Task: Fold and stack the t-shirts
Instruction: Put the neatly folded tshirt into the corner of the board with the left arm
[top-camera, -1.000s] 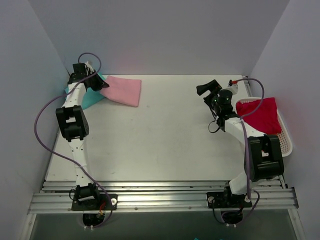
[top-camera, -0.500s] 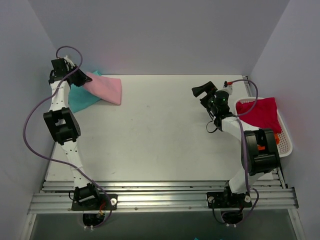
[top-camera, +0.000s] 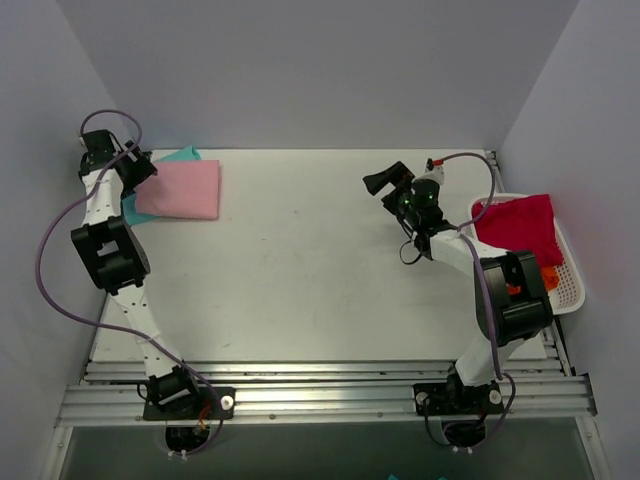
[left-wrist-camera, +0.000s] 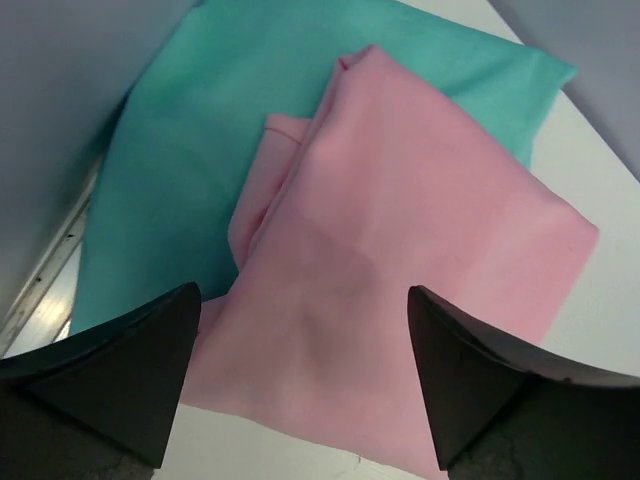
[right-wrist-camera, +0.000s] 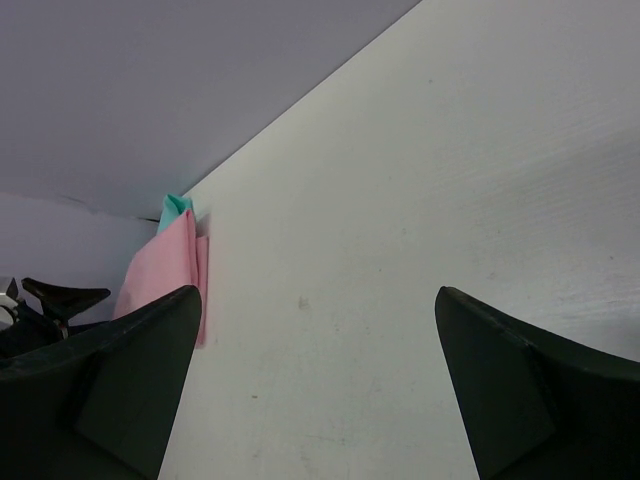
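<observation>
A folded pale pink t-shirt (top-camera: 182, 190) lies on top of a teal t-shirt (top-camera: 183, 154) in the far left corner of the table. The teal one shows only at its edges in the top view. In the left wrist view the pink t-shirt (left-wrist-camera: 400, 250) covers most of the teal t-shirt (left-wrist-camera: 190, 150). My left gripper (top-camera: 140, 172) hovers at the pink shirt's left edge, open (left-wrist-camera: 302, 305), with nothing held between its fingers. My right gripper (top-camera: 383, 180) is open over bare table right of centre (right-wrist-camera: 318, 300), far from both shirts, pointing toward the pink t-shirt (right-wrist-camera: 165, 270).
A white basket (top-camera: 570, 285) at the right edge of the table holds a crumpled red cloth (top-camera: 518, 228). The side wall stands close behind the left wrist. White table (top-camera: 300, 270) stretches between the two arms.
My left gripper carried the pink t-shirt leftward onto the teal one, then opened and let it go. The right gripper drifted a little to the left, still open.
</observation>
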